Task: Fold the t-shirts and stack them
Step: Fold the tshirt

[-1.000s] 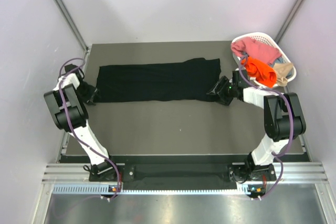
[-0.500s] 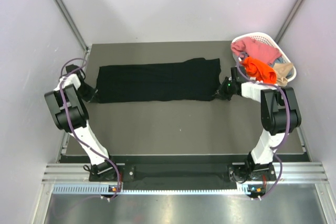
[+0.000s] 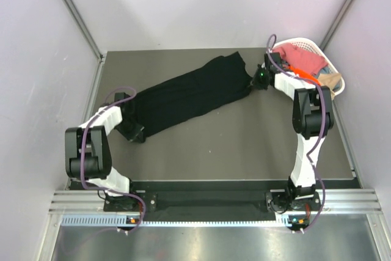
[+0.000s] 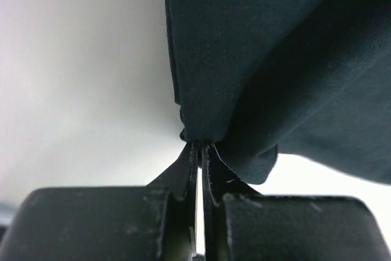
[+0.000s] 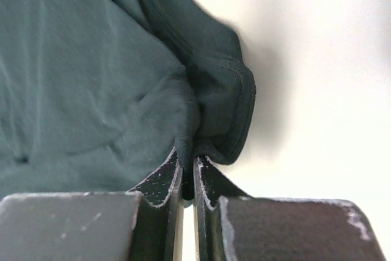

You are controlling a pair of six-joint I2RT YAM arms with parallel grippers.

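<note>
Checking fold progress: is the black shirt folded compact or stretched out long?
Stretched out: the black shirt forms a long diagonal band, its ends pinched by the left gripper and right gripper.

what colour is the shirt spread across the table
Plain black t-shirt; it shows best in the top external view.
</note>
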